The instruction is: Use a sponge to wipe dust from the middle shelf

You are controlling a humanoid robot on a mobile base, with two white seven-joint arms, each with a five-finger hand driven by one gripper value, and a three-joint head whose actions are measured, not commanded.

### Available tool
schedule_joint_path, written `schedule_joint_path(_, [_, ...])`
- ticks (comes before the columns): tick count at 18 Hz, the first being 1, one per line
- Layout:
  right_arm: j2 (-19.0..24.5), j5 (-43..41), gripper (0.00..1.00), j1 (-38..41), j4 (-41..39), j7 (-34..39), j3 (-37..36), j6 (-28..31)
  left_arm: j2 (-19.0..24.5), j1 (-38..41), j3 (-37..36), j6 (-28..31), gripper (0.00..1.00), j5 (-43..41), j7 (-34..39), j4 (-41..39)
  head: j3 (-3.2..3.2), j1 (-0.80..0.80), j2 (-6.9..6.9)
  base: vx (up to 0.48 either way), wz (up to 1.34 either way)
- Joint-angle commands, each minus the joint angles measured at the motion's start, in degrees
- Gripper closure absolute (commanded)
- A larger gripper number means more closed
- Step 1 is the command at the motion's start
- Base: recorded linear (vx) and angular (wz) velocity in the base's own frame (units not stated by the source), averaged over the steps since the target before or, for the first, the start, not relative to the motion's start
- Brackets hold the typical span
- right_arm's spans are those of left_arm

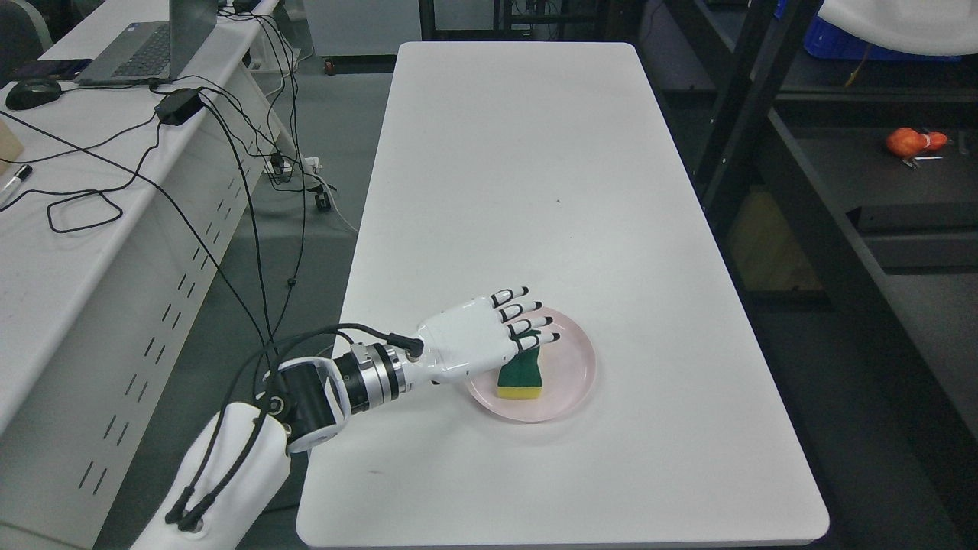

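Sponge (521, 376) just beneath left fingers (527, 325)

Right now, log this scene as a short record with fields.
sponge: green top, yellow base, lying in the pink plate
plate: near end of the white table
left hand: over the sponge, fingers extended, no grasp seen
right hand: out of view
shelf rack: dark, right of the table
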Motion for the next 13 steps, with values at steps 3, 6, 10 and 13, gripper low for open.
schedule_joint_path(3, [-1.0, 0.0, 0.0, -0.08, -1.0, 0.01, 0.0, 4.13, -3.33, -2.8, -1.97, -0.29, 0.02, -0.45, -0.17, 6.71, 0.0, 0.0, 0.0, 0.0, 0.0])
schedule_joint_path(6, [-1.0, 0.0, 0.0, 0.01, -1.0, 0.01, 0.0, 4.22, -3.6, -3.51, -3.12, -0.29, 0.02, -1.24, -0.6, 8.19, 0.0, 0.0, 0.0, 0.0, 0.0])
schedule_joint_path(10, [-1.0, 0.0, 0.0, 0.01, -1.0, 0.01, 0.0, 4.13, -4.04, -4.39, -4.7, -0.29, 0.02, -3.09, -0.78, 11.89, 0.0, 0.0, 0.0, 0.0, 0.0])
schedule_joint_path(13, [-1.0, 0.0, 0.0, 0.01, -1.0, 0.01, 0.0, 4.13, -4.74, -4.83, -5.05, -0.11, 0.03, -3.35, -0.78, 13.38, 0.0, 0.0, 0.0, 0.0, 0.0])
